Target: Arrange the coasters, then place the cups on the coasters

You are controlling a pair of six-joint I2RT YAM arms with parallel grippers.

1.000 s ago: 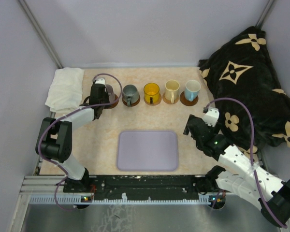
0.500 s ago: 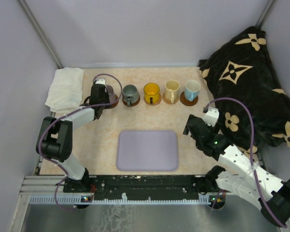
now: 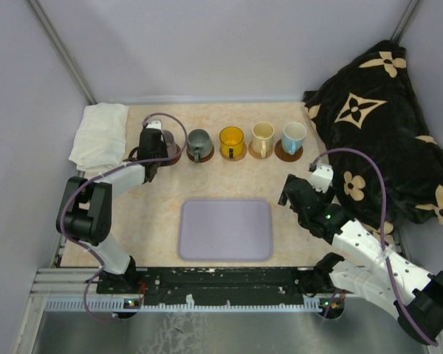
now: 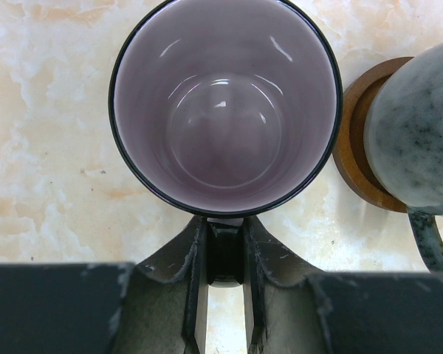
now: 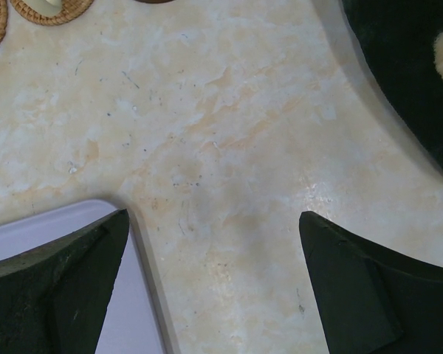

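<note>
Mauve cup [image 4: 225,103]: at the left end of the row, over the leftmost coaster [image 3: 173,157]; I cannot tell whether it rests on it.
Handle [image 4: 226,259]: points back at the left gripper [image 4: 225,240], in line with its fingers.
Left gripper: nearly closed, pinching that handle, with the cup body straight ahead.
Grey-green cup [image 4: 417,140]: on its own coaster, just beside to the right, apart.
Right gripper [image 5: 214,280]: spread wide, holding nothing, over the table by the lavender tray [image 5: 29,228], well apart from the row.
Likely next move: the left arm lets go and backs out along the handle's line.
</note>
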